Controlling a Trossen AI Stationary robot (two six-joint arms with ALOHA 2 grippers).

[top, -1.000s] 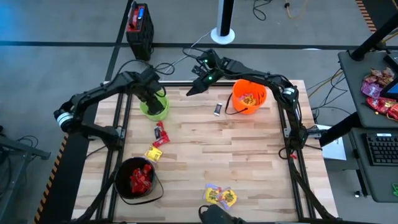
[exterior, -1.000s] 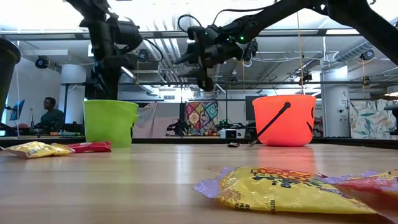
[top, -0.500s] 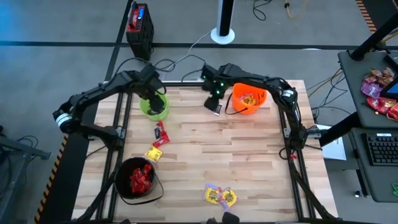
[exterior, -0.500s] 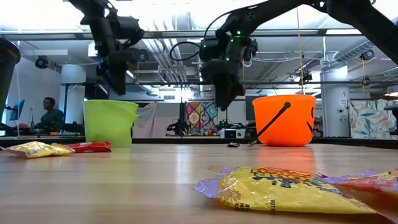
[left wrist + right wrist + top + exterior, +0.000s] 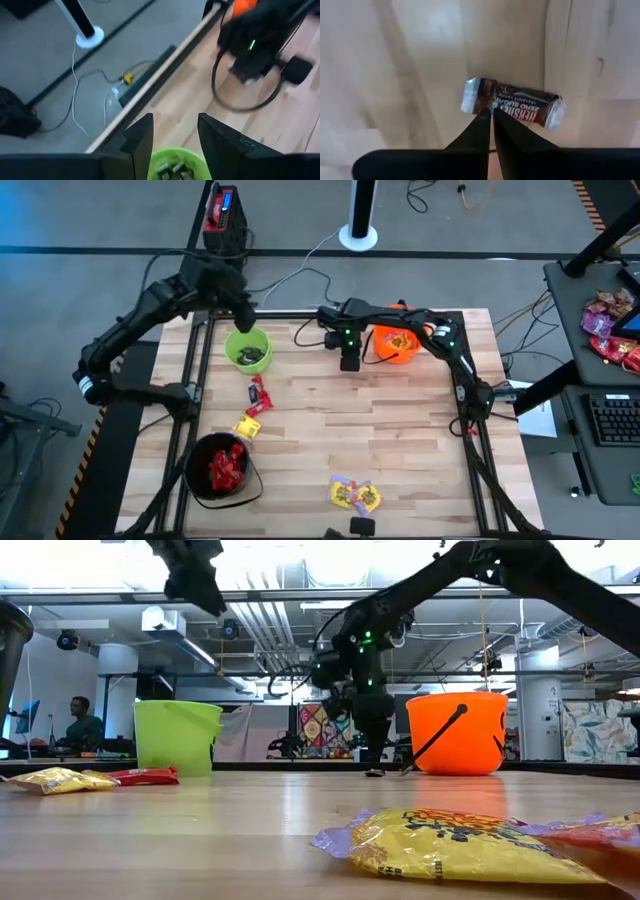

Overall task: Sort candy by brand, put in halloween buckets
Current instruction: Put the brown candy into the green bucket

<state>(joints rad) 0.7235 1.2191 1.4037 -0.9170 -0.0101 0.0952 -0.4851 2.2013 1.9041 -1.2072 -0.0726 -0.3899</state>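
Note:
A dark-wrapped candy (image 5: pixel 512 102) lies flat on the wood beside the orange bucket (image 5: pixel 398 343). My right gripper (image 5: pixel 492 112) stands over it, pointing down, shut; in the low view it (image 5: pixel 375 762) reaches the table. My left gripper (image 5: pixel 174 137) is open, raised above the far side of the green bucket (image 5: pixel 248 350), which holds dark candies (image 5: pixel 175 171). The black bucket (image 5: pixel 220 468) at the near left holds red candies. A red candy (image 5: pixel 258 392) and yellow candies (image 5: pixel 247 427) (image 5: pixel 355 495) lie loose on the table. My right gripper comes from above, and its shut fingertips (image 5: pixel 482 120) rest at the candy's long edge (image 5: pixel 506 116), left of its middle. The candy lies flat on the table. Whether any wrapper is caught between the tips, I cannot tell.
Dark frame bars (image 5: pixel 200 370) (image 5: pixel 462 380) run along the table's left and right sides. Off the table at the right lies a pile of pink-red packets (image 5: pixel 610 330). A black box (image 5: pixel 222 225) and a white post base (image 5: pixel 358 235) stand on the floor behind. A person (image 5: pixel 80 725) sits far back.
My right gripper has swung from above the far edge down to the dark candy beside the orange bucket, turning to point straight down. My left gripper has risen from the green bucket's mouth and drawn back toward the far left edge.

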